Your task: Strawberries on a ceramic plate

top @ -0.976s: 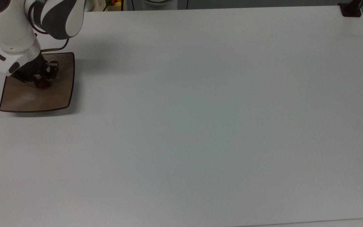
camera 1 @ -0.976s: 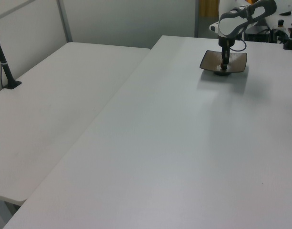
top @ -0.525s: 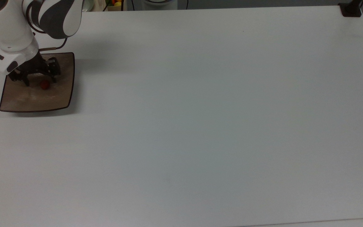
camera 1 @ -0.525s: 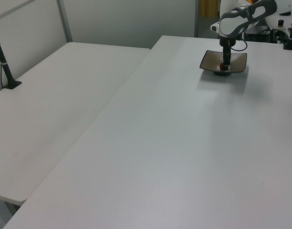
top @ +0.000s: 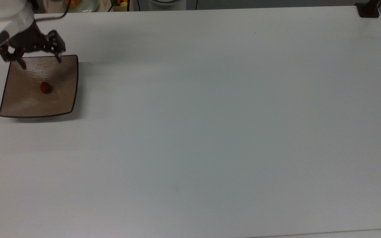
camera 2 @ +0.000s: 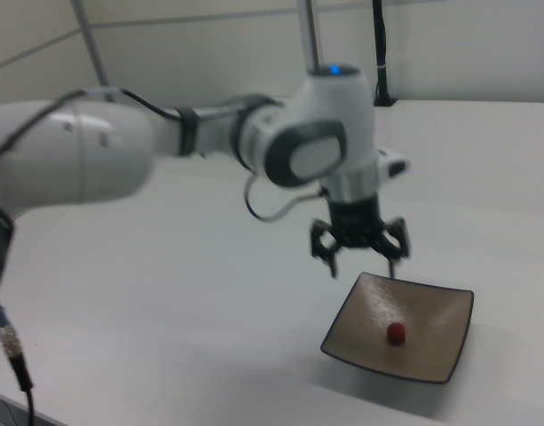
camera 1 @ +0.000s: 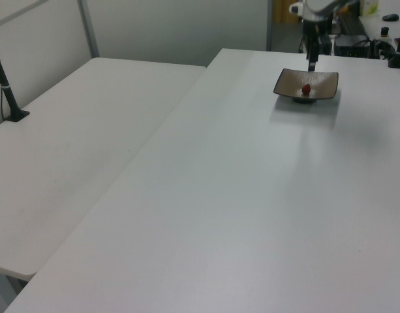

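The strawberry lies mid-plate; the gripper hangs at the plate's twelve o'clock edge in the top view, fingers apart, empty.

A wide white counter fills the scene. Beyond its far edge, a round pale dish of orange food sits far from a black post base.
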Robot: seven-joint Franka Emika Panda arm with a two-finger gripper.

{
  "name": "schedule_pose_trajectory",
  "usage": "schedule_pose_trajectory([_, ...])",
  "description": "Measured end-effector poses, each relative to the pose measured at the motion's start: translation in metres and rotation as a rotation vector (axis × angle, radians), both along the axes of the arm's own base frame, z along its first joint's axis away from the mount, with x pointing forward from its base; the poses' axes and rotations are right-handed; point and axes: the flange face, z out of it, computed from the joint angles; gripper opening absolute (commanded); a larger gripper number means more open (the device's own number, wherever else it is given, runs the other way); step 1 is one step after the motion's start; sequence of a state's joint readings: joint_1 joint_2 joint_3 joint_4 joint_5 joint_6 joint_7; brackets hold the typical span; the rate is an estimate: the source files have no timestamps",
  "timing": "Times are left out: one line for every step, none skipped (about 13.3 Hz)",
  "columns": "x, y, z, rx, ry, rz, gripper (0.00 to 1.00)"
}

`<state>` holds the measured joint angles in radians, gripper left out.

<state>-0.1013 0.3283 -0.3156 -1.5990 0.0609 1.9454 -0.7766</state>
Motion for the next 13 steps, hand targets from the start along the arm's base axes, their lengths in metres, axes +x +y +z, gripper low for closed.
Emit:
schedule_pose_trajectory([-0.006,0.008,0.020,0.016,0.008,-0.005,1.00])
schedule_pose_trajectory([-0.019,0.017,0.050,0.040,0.018,-0.024,1.00])
schedule_pose_trajectory([-0.029,0.023,0.068,0.057,0.026,-0.034,1.00])
schedule_pose_trajectory([-0.044,0.035,0.093,0.084,0.042,-0.038,1.00])
schedule_pose_trajectory([-0.053,0.046,0.109,0.100,0.051,-0.042,1.00])
schedule_pose_trajectory([-0.060,0.060,0.122,0.114,0.061,-0.056,1.00])
schedule_pose_trajectory([-0.068,0.082,0.140,0.125,0.065,-0.096,1.00])
schedule_pose_trajectory([-0.072,0.096,0.150,0.128,0.060,-0.131,1.00])
schedule_pose_trajectory([-0.073,0.110,0.158,0.130,0.051,-0.165,1.00])
schedule_pose_trajectory([-0.074,0.126,0.165,0.131,0.042,-0.180,1.00])
schedule_pose_trajectory([-0.073,0.144,0.170,0.131,0.035,-0.179,1.00])
schedule_pose_trajectory([-0.071,0.173,0.174,0.131,0.033,-0.166,1.00])
schedule_pose_trajectory([-0.069,0.191,0.175,0.130,0.034,-0.163,1.00])
